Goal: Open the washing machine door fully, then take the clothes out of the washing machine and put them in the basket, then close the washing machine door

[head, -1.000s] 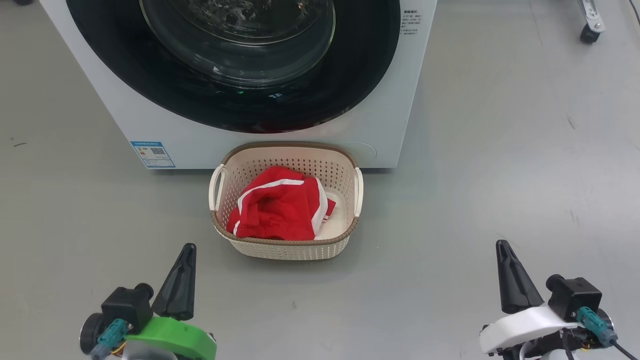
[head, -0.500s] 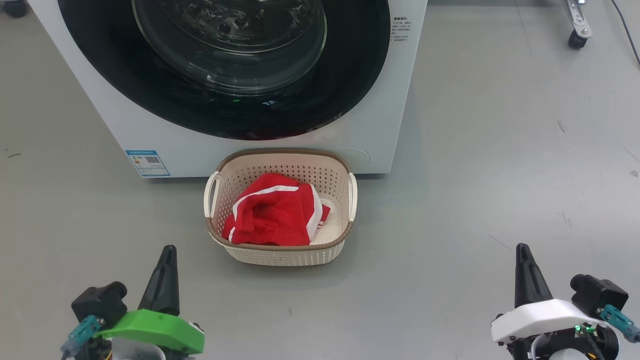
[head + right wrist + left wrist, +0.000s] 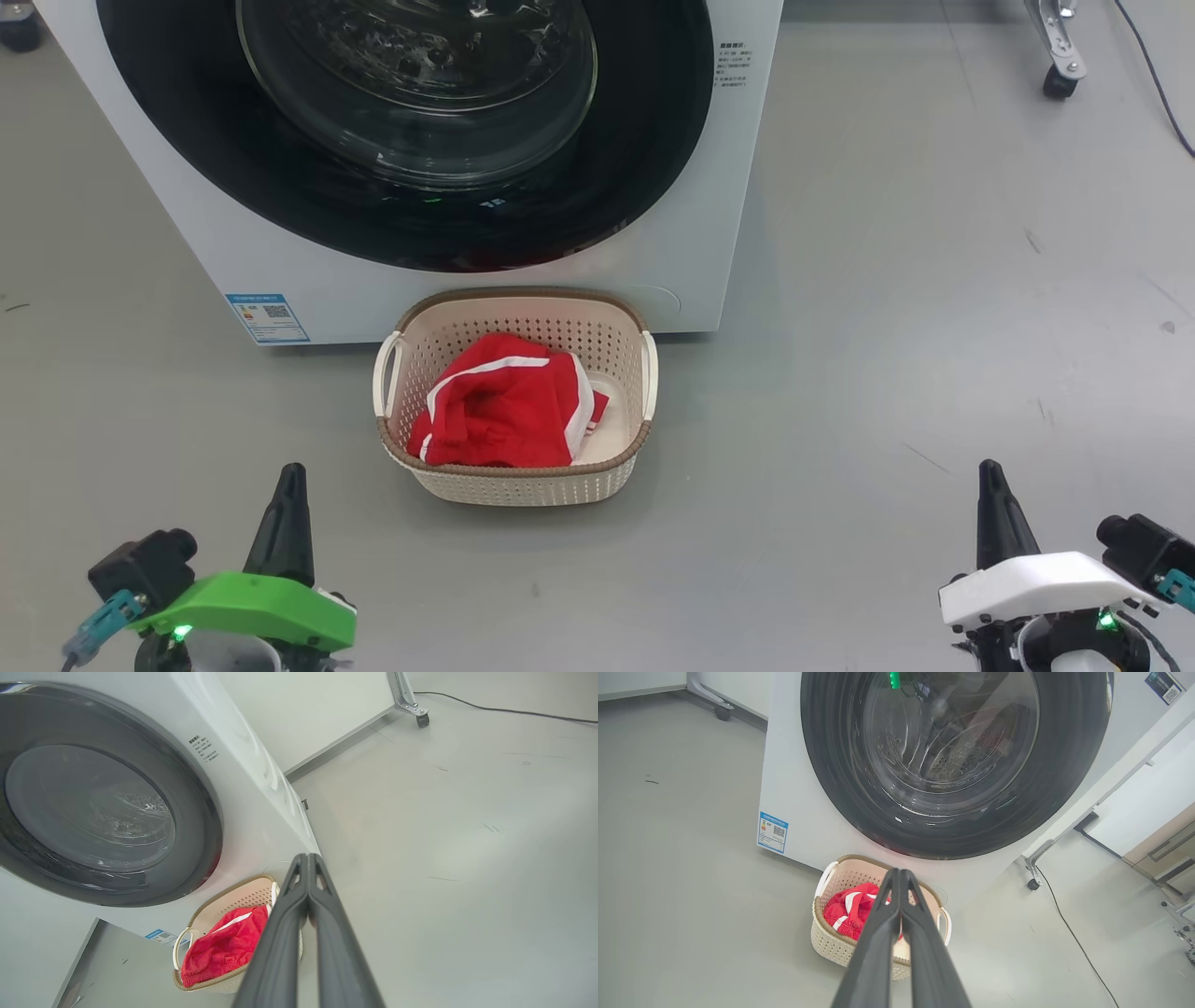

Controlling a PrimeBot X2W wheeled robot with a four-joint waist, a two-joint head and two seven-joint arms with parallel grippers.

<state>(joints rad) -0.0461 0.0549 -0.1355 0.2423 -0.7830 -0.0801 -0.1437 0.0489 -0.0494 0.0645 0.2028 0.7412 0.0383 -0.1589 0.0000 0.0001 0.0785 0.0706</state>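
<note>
While left fingers (image 3: pixel 283 527) and right fingers (image 3: pixel 1001 518) sit closed | clothes (image 3: pixel 495 415) in basket (image 3: pixel 523 487), well apart

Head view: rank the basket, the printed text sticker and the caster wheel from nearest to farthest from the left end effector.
From the left end effector:
1. basket, on the floor ahead, to its right.
2. printed text sticker, high on the right of the washing machine front.
3. caster wheel, far right, beyond the machine's front.

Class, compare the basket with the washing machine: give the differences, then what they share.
The basket is small, cream and perforated; the washing machine is big, white and smooth. The basket is open-topped, holding the clothes; the washing machine has its door shut. Both stand on the grey floor.
</note>
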